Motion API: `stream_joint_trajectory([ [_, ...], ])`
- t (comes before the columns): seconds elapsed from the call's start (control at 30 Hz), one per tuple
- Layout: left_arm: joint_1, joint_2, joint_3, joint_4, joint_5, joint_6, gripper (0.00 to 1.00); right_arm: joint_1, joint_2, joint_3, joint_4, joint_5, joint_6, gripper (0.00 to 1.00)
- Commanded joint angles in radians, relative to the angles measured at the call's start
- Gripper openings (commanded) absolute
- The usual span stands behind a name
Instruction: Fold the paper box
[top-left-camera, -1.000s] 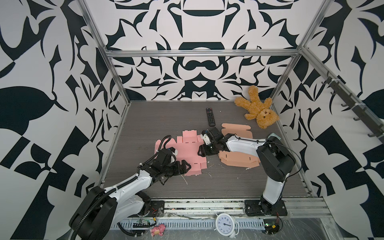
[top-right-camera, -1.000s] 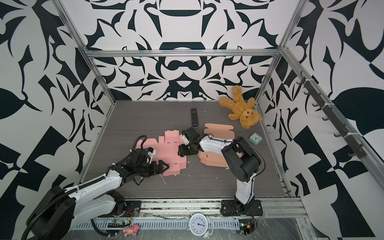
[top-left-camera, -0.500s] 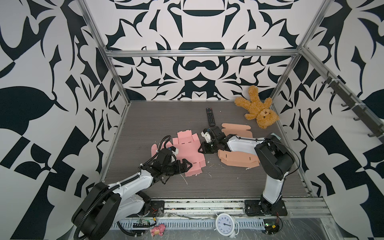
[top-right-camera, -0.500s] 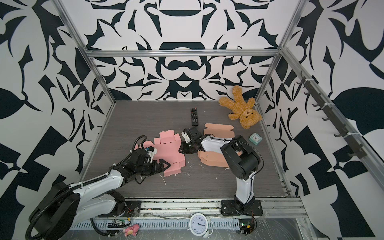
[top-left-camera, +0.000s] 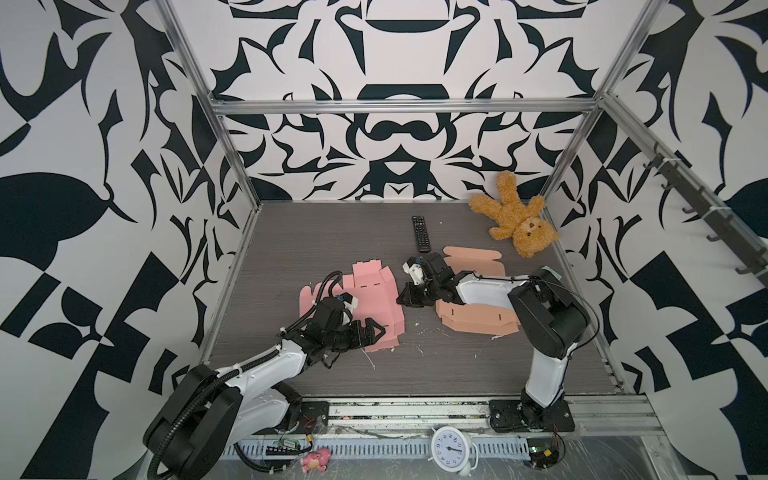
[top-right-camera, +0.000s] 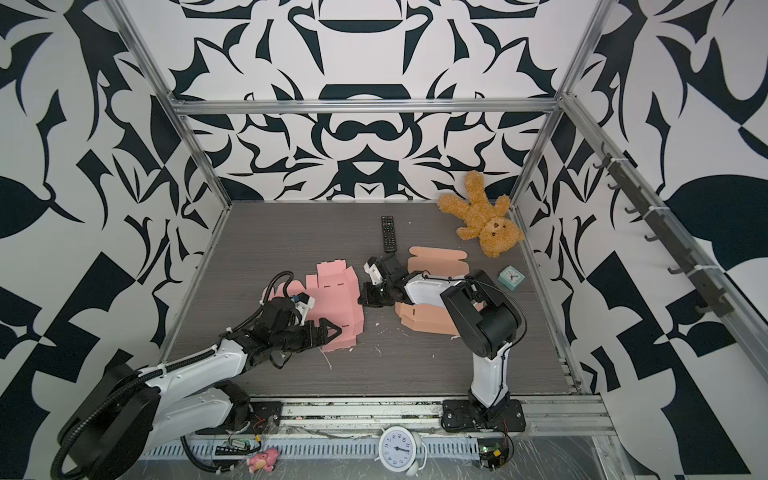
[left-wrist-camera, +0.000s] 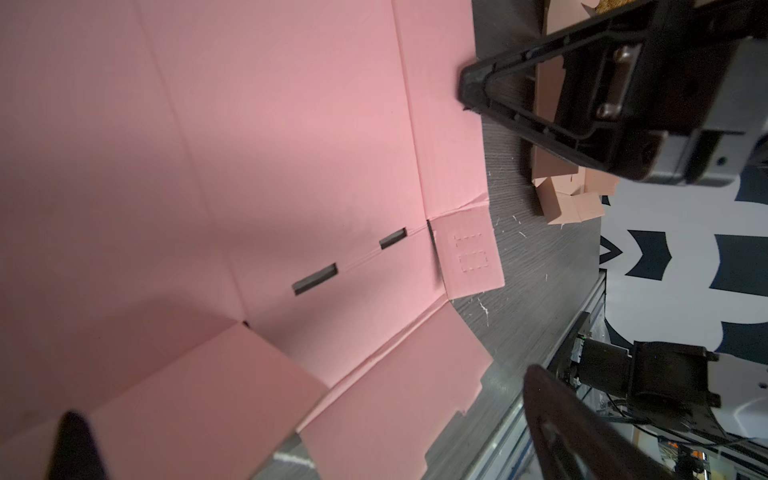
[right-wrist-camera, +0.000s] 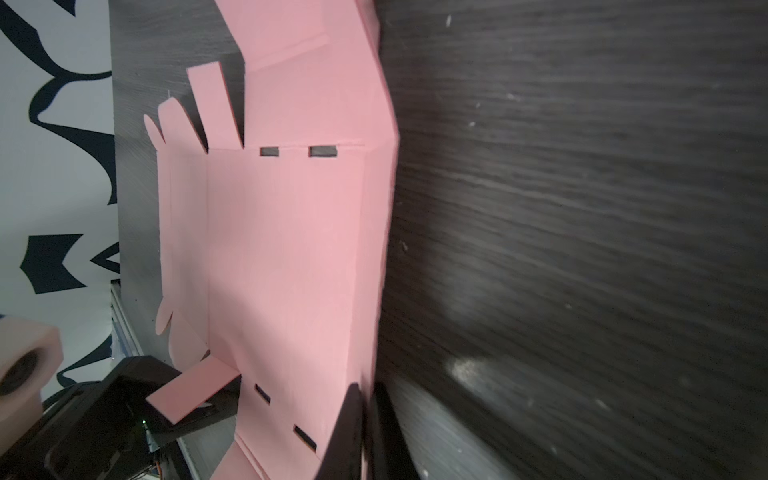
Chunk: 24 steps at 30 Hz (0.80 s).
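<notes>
**Top views: pink blank barely off the deck, one edge pinched**

Lower left of the frame, the left gripper (top-left-camera: 369, 332) sits low over the near corner of the pink box blank (top-left-camera: 374, 297). Its jaws are spread wide and it grips nothing. Centre frame, that blank lies mostly flat on the tabletop (top-left-camera: 415, 374). Only the far panel and the right-hand side wall tilt up. In the right wrist view the slots (right-wrist-camera: 322, 151) gape open with no tab tucked in. Just right of the blank, the right gripper (top-left-camera: 402, 298) has its fingers pressed together on the blank's right edge, a thin pinch on the paper. My read is that this is very early going: a couple of creases raised, no wall locked, nearly all the folding left to do.

Further right, tan cardboard (top-left-camera: 478, 322) lies under the right arm. The tabletop is dark grey wood grain, flecked with white scraps. A remote (top-left-camera: 421, 232) sits upper centre, a white clock (top-left-camera: 451, 451) stands on the front rail, and a teddy bear (top-left-camera: 519, 226) slumps in the upper right corner. Bold black-and-white patterned walls and an aluminium frame box it all in.
</notes>
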Motion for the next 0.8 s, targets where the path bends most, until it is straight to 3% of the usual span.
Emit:
stream_joint_trajectory([
  [0.0, -0.004, -0.058, -0.015, -0.069, 0.019, 0.028, 0.98, 0.000, -0.002, 0.005, 0.005, -0.021, -0.023, 0.05],
  [0.23, -0.004, -0.129, -0.017, -0.106, 0.057, 0.028, 0.98, -0.008, -0.022, 0.022, -0.070, -0.014, -0.082, 0.00],
  [0.4, -0.003, -0.192, 0.038, -0.157, 0.039, 0.038, 0.98, -0.023, -0.055, 0.030, -0.160, 0.025, -0.152, 0.00],
  [0.77, 0.083, -0.193, 0.054, -0.196, 0.025, 0.073, 0.96, -0.037, -0.054, 0.024, -0.166, 0.019, -0.157, 0.05],
])
